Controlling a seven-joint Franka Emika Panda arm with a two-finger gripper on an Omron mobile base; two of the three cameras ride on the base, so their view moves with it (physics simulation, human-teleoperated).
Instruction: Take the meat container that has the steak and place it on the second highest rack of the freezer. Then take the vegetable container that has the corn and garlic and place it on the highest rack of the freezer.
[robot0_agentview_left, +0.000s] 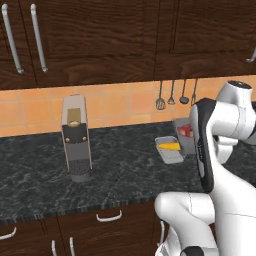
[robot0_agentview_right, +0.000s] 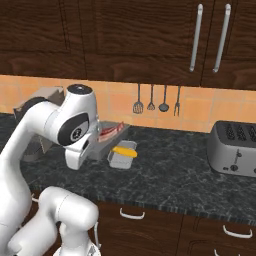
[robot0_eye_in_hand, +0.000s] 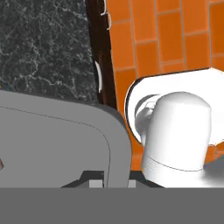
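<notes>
Hand view: fingers (robot0_eye_in_hand: 87, 177) are clenching on the rim of the steak tray (robot0_eye_in_hand: 57, 140), whose grey wall is running up between the two tips.
Below the hand: worktop (robot0_eye_in_hand: 43, 43) edge, dark cabinet fronts and an orange tiled floor (robot0_eye_in_hand: 175, 35) are showing past the tray.
Steak: steak (robot0_agentview_right: 106, 133) is sitting in that tray, red with white streaks, and it's peeking out from behind the arm's wrist in the right base view.
Steak tray, right base view: it's looking tipped rather than flat, with the far edge pointing toward the back wall. Can't tell if it's touching the worktop, since the arm is covering the near end.
Corn: corn (robot0_agentview_left: 169, 146) is lying crosswise in the corn tray (robot0_agentview_left: 172, 157), yellow and about as long as the tray is wide.
Corn tray: it's resting flat on the worktop just beside the steak tray, on the side nearer the front edge. No garlic that I can make out, it's too small to tell.
Arm: it's bending over the right part of the left base view and hiding most of the steak tray there.
Coffee machine: coffee machine (robot0_agentview_left: 76, 137) is standing upright on the worktop, well apart from both trays.
Toaster: toaster (robot0_agentview_right: 235, 147) is sitting at the far right of the worktop in the right base view.
Utensils: utensils (robot0_agentview_right: 156, 100) are hanging in a row on the orange wall tiles behind the trays.
Cabinets: dark wood cabinets (robot0_agentview_left: 100, 35) with long silver handles are hanging above.
</notes>
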